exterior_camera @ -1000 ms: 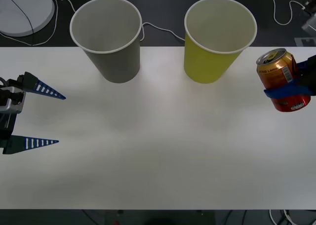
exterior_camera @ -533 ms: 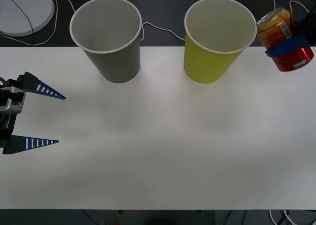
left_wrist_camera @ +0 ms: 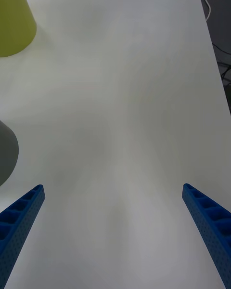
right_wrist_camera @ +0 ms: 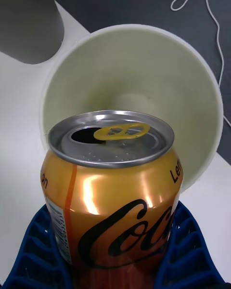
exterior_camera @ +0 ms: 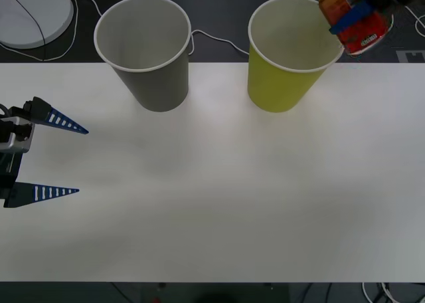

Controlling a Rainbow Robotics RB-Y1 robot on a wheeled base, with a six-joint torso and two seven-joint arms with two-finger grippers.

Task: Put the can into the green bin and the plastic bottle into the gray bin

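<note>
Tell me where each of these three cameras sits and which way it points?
Front view: above the arms, looking down at the white table; left gripper open, right gripper holding the orange-and-red drink can.
Right wrist view: behind the can, facing into the yellow-green paper cup.
Left wrist view: low over the table, blue fingers spread.
Shared: the yellow-green cup and gray paper cup.

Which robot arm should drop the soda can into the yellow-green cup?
The right one. Its right claw already grips the orange-and-red drink can at the rim of the yellow-green paper cup. The left claw sits open and empty, far across the white table.
</note>
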